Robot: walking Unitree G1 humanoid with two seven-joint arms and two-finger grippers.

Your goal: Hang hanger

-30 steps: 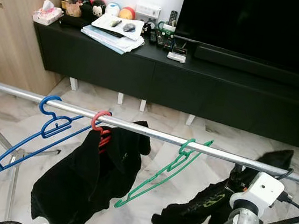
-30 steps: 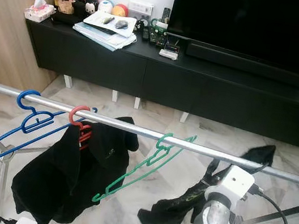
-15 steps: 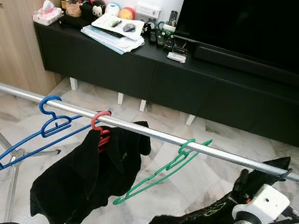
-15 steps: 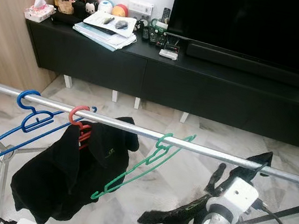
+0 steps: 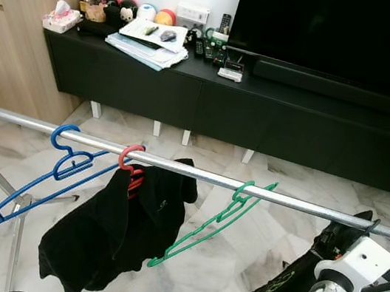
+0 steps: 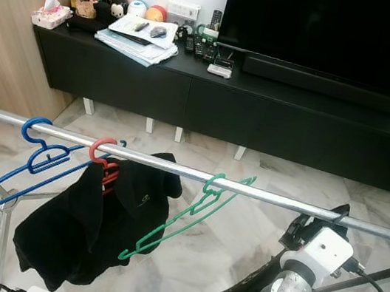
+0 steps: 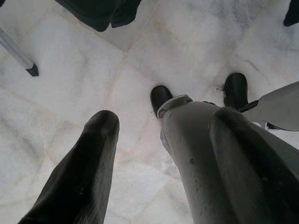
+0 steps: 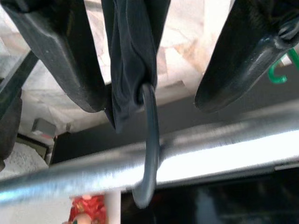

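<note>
With right hand spread, black hanger hook straddles rail.

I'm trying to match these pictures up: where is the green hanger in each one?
Left eye view: the green hanger hangs on the rail, just right of middle.
Right eye view: same spot on the rail, near the middle.
Right wrist view: a bit of its green hook at the edge, beyond one black finger.
Left wrist view: aimed down at the floor.
Shared landmark: the rail.
</note>
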